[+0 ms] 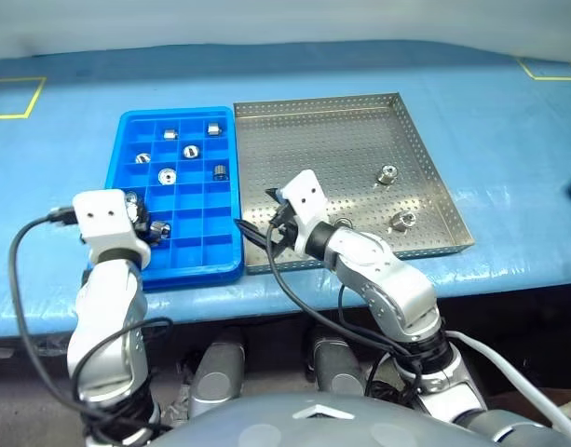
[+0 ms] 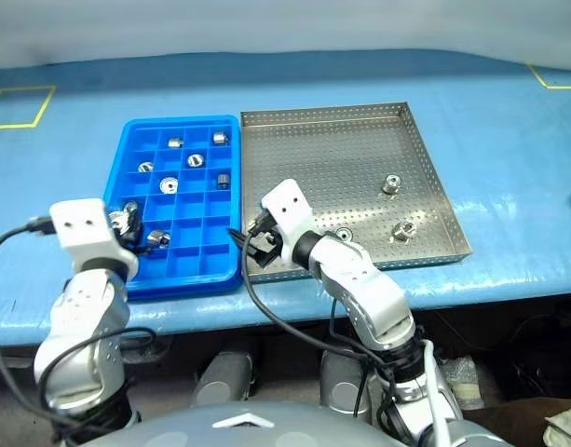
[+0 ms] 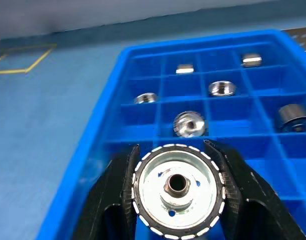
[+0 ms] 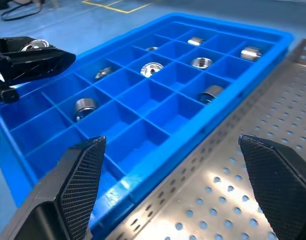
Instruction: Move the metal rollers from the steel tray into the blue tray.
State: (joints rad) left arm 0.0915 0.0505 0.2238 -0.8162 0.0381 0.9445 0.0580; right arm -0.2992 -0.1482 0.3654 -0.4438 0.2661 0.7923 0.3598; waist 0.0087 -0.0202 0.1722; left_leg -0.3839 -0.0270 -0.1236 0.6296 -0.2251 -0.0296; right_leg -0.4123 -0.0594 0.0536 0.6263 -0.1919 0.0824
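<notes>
The left gripper (image 3: 176, 192) clamps a metal roller (image 3: 176, 197) (hole facing the camera) over the blue tray (image 1: 119, 149), where eight rollers sit in compartments. The right gripper (image 4: 175, 187), jaws wide and empty, hovers above the steel tray (image 1: 415, 140) holding three rollers.

- The bright blue compartmented plastic tray (image 1: 127, 177): its near left corner is hidden behind the left arm's white wrist block.
- The shiny silver metal roller (image 3: 176, 192) clamped by the left gripper (image 3: 176, 200): lower rim cut off by the picture's edge.
- The grey perforated steel tray (image 1: 425, 158): near rim partly hidden behind the right arm.
</notes>
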